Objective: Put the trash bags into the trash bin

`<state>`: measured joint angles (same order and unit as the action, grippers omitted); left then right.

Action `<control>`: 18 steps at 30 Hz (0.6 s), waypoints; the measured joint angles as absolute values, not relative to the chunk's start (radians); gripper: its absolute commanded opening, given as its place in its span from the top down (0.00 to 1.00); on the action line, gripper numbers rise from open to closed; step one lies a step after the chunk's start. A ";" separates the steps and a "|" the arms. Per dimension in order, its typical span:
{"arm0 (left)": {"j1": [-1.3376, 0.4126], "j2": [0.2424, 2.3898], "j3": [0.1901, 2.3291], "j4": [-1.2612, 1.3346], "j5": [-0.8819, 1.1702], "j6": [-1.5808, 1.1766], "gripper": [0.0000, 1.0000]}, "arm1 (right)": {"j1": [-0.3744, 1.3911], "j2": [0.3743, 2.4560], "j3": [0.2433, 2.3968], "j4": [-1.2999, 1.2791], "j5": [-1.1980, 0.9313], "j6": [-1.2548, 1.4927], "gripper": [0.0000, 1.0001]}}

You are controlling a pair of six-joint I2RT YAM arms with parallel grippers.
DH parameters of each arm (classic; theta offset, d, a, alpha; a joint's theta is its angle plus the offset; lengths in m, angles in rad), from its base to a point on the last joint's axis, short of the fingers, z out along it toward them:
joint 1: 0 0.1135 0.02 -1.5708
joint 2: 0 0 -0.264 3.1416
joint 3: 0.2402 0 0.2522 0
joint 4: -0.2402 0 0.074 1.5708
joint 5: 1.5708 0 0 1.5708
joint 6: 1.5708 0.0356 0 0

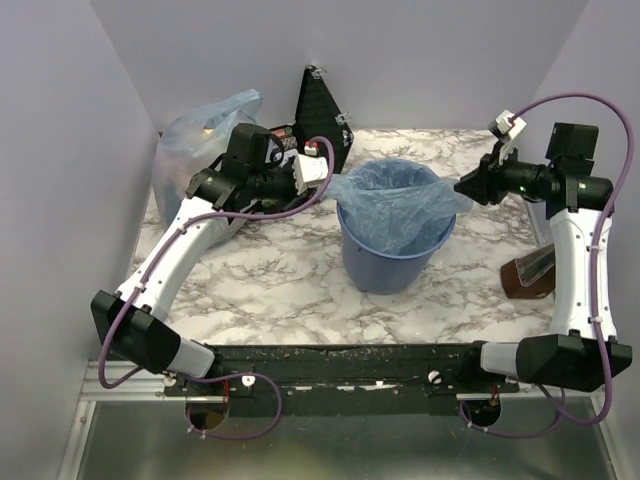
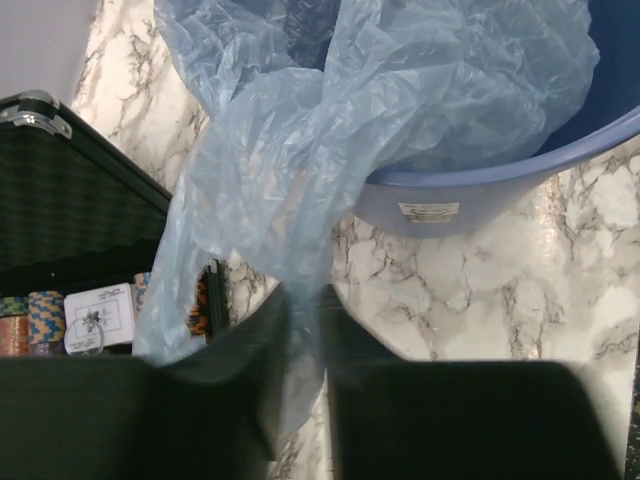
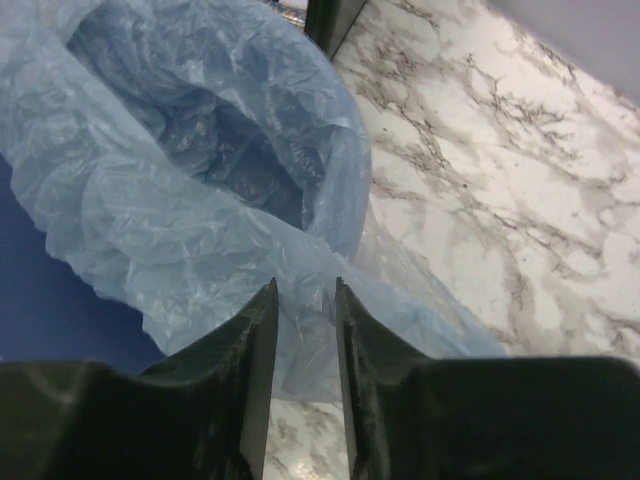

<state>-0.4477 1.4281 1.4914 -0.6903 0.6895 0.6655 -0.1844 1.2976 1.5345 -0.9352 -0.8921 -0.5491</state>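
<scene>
Bag (image 2: 330, 130) film, blurred, is pinched between the closed left fingers (image 2: 308, 320). The right fingers (image 3: 305, 300) stand narrowly apart with film between; grip unclear. Beyond both, the rest lines the bin (image 2: 500, 200), spilling over its rim. Its white label (image 2: 428, 212) is unreadable. Left of the left fingers a case (image 2: 70, 200) is cut off; bare counter (image 3: 520, 180) lies right of the right fingers.

Crinkly light-blue trash bag (image 1: 395, 200) – draped inside upright blue bin (image 1: 385, 262)
</scene>
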 measured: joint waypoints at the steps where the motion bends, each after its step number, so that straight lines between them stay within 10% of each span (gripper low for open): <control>1: -0.448 1.430 1.495 -0.701 0.689 0.668 1.00 | -0.184 1.294 1.534 -0.945 -0.900 -0.562 0.88; 18: -0.461 1.211 1.356 -0.617 0.685 0.597 1.00 | -0.185 0.847 1.288 -1.088 -0.877 -0.712 0.99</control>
